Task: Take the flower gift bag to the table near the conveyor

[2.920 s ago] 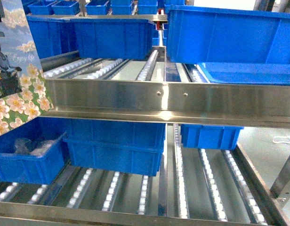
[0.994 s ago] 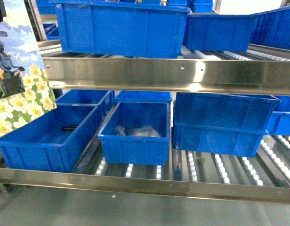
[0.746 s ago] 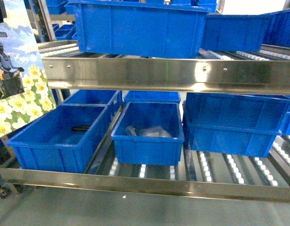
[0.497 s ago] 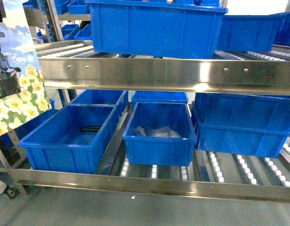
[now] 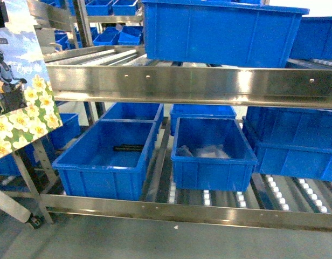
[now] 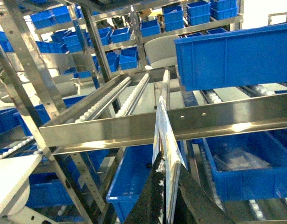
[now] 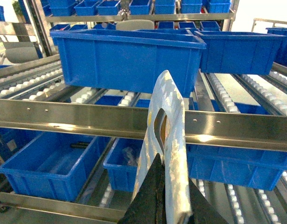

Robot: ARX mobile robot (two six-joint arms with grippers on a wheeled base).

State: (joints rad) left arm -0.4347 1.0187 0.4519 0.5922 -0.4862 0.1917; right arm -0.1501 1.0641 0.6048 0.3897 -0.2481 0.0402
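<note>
The flower gift bag [image 5: 20, 97], printed with yellow-white flowers and a figure, hangs at the far left of the head view, in front of the conveyor [image 5: 198, 83]. In the left wrist view I see this bag [image 6: 163, 121] edge-on, with my left gripper [image 6: 170, 158] shut on it. My right gripper [image 7: 174, 167] is shut on a pale blue bag [image 7: 169, 107] with a cut-out handle. A white flat surface [image 6: 8, 182] shows at the lower left of the left wrist view; I cannot tell whether it is the table.
Blue plastic bins [image 5: 106, 156] sit on the conveyor's roller lanes, one holding a clear plastic packet [image 5: 203, 152]. A bigger bin [image 5: 220, 29] rests on the upper level. The rack's end post and caster [image 5: 31, 218] stand at lower left, above grey floor.
The rack and bins have slid to the right in the head view, bringing the rack's left end post and caster into sight. The flower gift bag stays at the left edge.
</note>
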